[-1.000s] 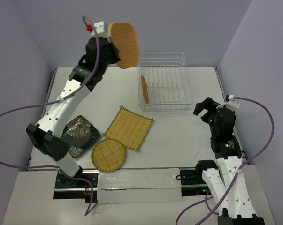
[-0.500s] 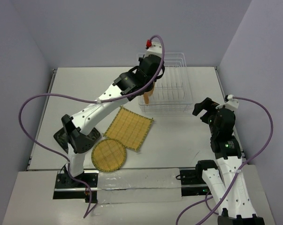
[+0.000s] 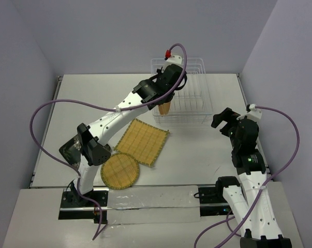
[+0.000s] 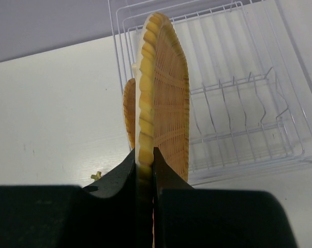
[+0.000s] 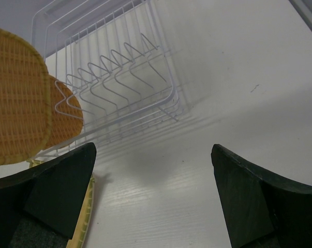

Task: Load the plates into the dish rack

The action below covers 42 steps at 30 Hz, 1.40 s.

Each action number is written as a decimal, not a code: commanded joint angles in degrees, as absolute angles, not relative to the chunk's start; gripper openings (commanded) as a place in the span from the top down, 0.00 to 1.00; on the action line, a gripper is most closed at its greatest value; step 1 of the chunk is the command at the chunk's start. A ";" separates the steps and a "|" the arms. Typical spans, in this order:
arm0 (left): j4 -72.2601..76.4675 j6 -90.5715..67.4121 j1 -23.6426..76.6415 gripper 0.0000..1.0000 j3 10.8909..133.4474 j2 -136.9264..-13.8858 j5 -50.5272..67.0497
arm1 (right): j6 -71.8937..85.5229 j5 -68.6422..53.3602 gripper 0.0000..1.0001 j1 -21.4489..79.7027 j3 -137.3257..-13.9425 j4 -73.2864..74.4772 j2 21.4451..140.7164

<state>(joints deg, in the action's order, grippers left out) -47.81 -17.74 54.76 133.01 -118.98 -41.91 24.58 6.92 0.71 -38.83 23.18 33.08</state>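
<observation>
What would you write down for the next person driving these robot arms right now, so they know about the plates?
Left tool: shut on the orange rounded-square plate, held on edge at the left end of the dish rack.
Right tool: open, empty, above the table near the rack's right front.
Done: the orange round plate stands in the rack.
Left to do: slot the held plate in, then load the yellow square plate, the yellow round plate and the black floral plate. All three lie on the table; the black one is partly hidden by the left arm.
</observation>
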 commanded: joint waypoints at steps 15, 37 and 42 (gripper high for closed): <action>-44.33 -21.97 49.61 1.00 135.53 -122.71 -41.30 | 24.68 8.31 0.00 0.44 -38.23 21.02 34.28; -46.13 -29.88 48.34 1.00 134.48 -124.74 -41.60 | 24.87 9.14 0.00 0.44 -38.06 21.01 35.15; -45.52 -29.53 48.43 1.00 135.36 -127.11 -39.46 | 24.96 9.23 0.00 0.36 -37.79 21.01 34.89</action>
<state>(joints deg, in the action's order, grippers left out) -49.47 -28.91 48.53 133.80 -126.59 -39.96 24.60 8.19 0.71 -38.15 23.18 35.22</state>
